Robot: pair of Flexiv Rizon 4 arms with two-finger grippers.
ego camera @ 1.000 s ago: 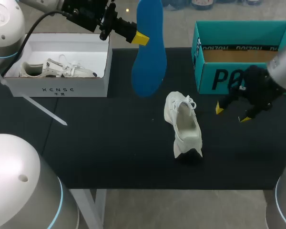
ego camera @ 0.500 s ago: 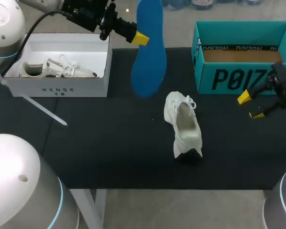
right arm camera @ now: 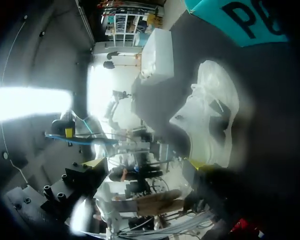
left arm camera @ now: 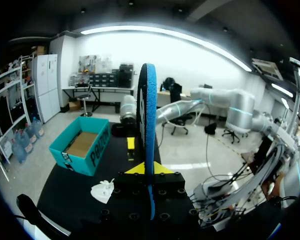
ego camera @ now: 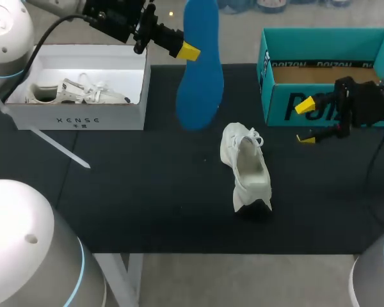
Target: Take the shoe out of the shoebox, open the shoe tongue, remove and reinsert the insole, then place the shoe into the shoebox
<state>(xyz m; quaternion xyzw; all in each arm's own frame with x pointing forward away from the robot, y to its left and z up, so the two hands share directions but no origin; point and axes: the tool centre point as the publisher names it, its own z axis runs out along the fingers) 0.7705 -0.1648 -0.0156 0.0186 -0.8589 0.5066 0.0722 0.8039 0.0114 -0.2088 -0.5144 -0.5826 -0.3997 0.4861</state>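
Our left claw (ego camera: 193, 48), at the upper middle of the head view, is clamped on the blue insole (ego camera: 200, 77) near its upper end. The insole hangs upright above the table (ego camera: 128, 192), apart from the white shoe (ego camera: 246, 167). The shoe lies at the frame's centre with its opening facing up. At the right, our right claw (ego camera: 306, 121) sits in front of the teal shoebox (ego camera: 272, 96), fingers spread and holding nothing.

We judge the insole thin, light and bendy: pushed from its far end it would likely buckle, so it should go in toe first. The shoe looks soft and light and may skid. We would brace it at the firmer heel collar, not by the laces.
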